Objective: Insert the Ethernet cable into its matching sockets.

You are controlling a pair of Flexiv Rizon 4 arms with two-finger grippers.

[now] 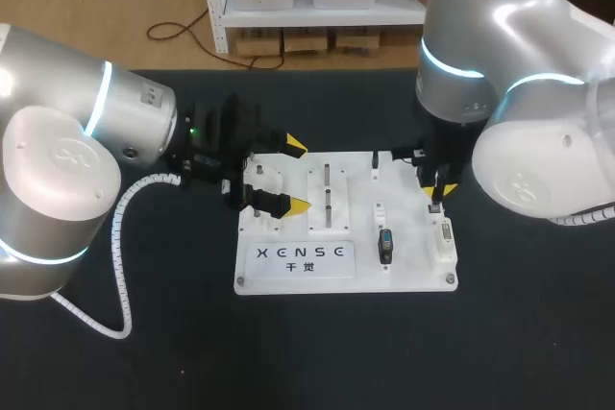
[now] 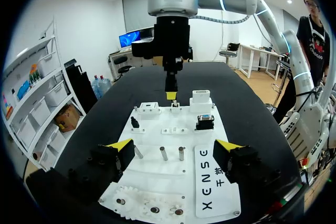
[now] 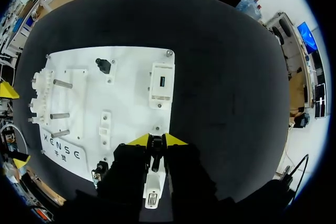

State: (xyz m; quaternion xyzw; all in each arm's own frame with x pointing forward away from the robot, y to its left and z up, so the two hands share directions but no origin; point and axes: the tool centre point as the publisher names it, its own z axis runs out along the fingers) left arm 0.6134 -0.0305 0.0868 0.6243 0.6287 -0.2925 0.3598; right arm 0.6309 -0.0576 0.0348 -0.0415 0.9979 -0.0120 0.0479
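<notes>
My right gripper (image 3: 157, 140) is shut on a small black Ethernet plug (image 3: 155, 156), its yellow tips close on either side. It hangs low over the right edge of the white board (image 1: 288, 276), at the back end of a white socket block (image 3: 152, 187) (image 1: 444, 237). The left wrist view shows this right gripper (image 2: 170, 94) pointing straight down between two white blocks. A second white socket block (image 3: 161, 85) sits further back on the board. My left gripper (image 1: 295, 176) (image 2: 173, 148) stands open over the board's left part, holding nothing.
Upright metal pegs (image 2: 164, 153) stand between the left gripper's fingers, with gear posts (image 2: 152, 209) under it. A black connector with a blue face (image 1: 385, 245) and a small black fitting (image 3: 103, 65) are fixed on the board. Black tabletop (image 1: 384, 352) surrounds it.
</notes>
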